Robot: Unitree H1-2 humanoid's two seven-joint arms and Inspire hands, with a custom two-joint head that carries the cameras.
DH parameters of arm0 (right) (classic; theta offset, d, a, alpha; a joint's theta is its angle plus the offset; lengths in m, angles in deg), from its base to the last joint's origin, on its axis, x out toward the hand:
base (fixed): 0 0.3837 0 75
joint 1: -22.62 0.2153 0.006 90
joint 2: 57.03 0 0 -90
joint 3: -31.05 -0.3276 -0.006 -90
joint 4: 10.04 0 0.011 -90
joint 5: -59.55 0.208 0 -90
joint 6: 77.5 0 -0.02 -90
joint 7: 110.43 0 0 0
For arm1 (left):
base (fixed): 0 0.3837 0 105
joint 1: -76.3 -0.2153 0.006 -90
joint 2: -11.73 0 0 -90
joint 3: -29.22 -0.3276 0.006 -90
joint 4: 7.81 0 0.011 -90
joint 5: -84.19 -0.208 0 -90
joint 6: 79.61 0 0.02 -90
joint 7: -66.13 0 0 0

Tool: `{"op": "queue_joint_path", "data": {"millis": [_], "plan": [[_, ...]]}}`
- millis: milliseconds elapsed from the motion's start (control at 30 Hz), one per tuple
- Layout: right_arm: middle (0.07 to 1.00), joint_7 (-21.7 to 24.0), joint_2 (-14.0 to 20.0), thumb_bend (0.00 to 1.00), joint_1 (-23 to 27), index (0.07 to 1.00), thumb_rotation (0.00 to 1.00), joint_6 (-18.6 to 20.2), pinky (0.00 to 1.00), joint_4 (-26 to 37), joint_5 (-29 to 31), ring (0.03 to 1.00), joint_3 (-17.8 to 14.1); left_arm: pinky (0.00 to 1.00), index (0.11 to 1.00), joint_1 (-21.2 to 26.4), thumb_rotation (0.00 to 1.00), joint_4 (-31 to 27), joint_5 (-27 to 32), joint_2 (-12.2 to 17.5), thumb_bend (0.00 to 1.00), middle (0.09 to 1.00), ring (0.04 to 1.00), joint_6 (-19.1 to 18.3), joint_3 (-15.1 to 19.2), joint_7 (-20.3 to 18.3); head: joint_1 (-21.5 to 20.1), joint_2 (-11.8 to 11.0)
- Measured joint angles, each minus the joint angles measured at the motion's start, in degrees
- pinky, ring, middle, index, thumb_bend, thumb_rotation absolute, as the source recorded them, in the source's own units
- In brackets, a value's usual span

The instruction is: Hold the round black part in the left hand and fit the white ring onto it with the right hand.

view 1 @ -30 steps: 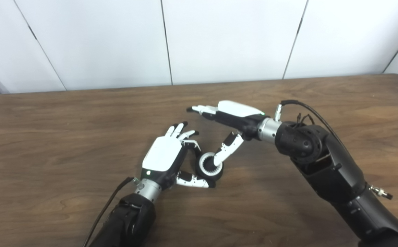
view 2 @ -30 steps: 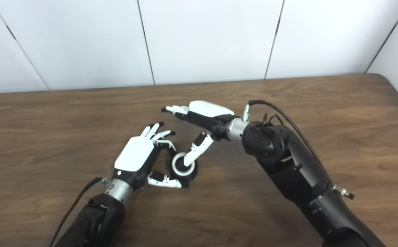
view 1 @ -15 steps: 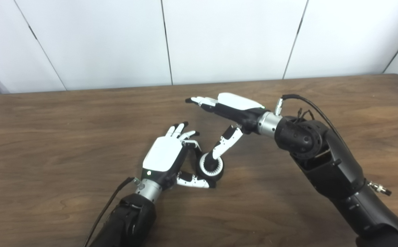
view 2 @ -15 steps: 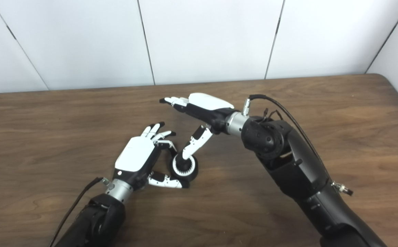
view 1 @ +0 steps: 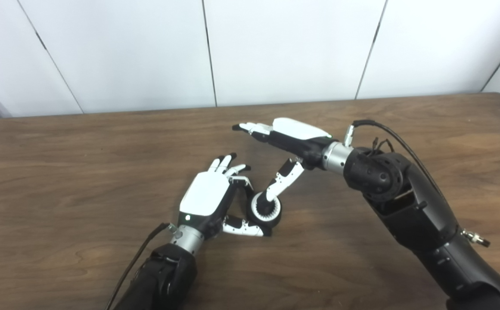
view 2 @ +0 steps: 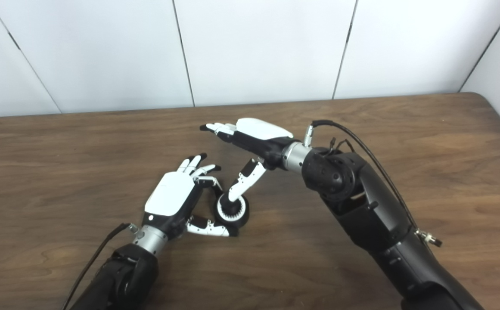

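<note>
So the left hand lies low on the table, back up, thumb and a curled finger pinching the round black part from its left side, the other fingers fanned out. The white ring already sits in the top of that part. The right hand hovers above, palm down and open, fingers straight toward the left, with only its thumb angled down so the tip touches the ring's rim.
</note>
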Motion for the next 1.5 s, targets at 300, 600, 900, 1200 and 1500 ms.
{"op": "queue_joint_path", "data": {"millis": [300,600,900,1200,1500], "plan": [[1.0,-1.65,0.01,1.0,-0.01,0.998,0.35,-1.43,0.98,-3.12,-1.3,1.0,0.26,1.0,0.479,-0.83,0.05,-1.07,-0.03,0.0,0.52,0.858,0.988,-0.56,-0.44,-0.1,0.26,0.53],[1.0,-3.54,-0.32,1.0,0.09,1.0,0.36,-2.98,0.98,-4.9,-1.58,1.0,0.42,1.0,0.479,-1.3,0.05,-1.97,-0.14,0.02,0.52,0.86,0.992,-0.81,-0.5,-0.53,0.62,1.05],[1.0,-3.92,-0.46,1.0,0.09,0.997,0.39,-3.42,0.98,-5.33,-1.6,1.0,0.45,1.0,0.479,-1.55,0.05,-2.66,-1.33,-0.02,0.52,0.865,0.996,-1.12,-0.64,-1.05,1.32,0.27],[1.0,-4.08,-0.46,1.0,0.58,1.0,0.38,-4.07,0.98,-6.45,-1.57,1.0,0.42,1.0,0.479,-1.41,0.05,-2.01,-1.36,-0.55,0.52,0.869,0.995,-1.08,-0.65,-0.57,2.11,-0.53],[1.0,-4.73,-1.27,1.0,1.21,0.995,0.39,-4.24,0.97,-8.71,-2.42,1.0,0.57,1.0,0.478,-1.05,0.05,-1.43,-1.44,-0.84,0.52,0.873,0.996,-0.99,-1.05,-0.29,1.85,-1.05]]}}
